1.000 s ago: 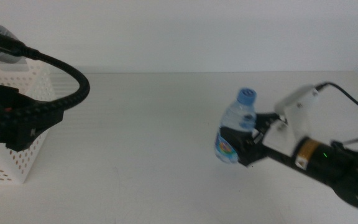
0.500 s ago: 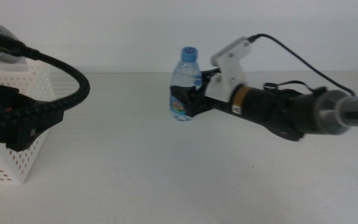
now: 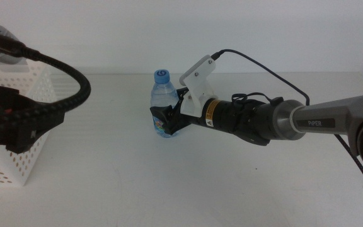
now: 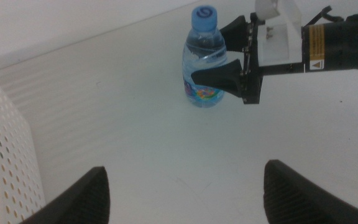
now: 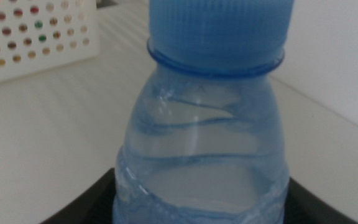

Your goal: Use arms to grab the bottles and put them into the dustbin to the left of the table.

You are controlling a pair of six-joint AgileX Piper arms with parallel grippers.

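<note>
Water bottle (image 3: 163, 104), blue-capped and upright, sits clamped between the jaws of the right pincer (image 3: 166, 119) over the middle of the white counter (image 3: 169, 183), and since half a second ago it has travelled further left and slightly lower, closing on the dustbin (image 3: 19, 165) though well apart from it. Behind it the right arm (image 3: 257, 120) now reaches in stretched long and nearly level from the right side. Over by the dustbin at the left edge the left pincer (image 4: 185, 196) hangs where it was, jaws spread apart with nothing between them.
</note>
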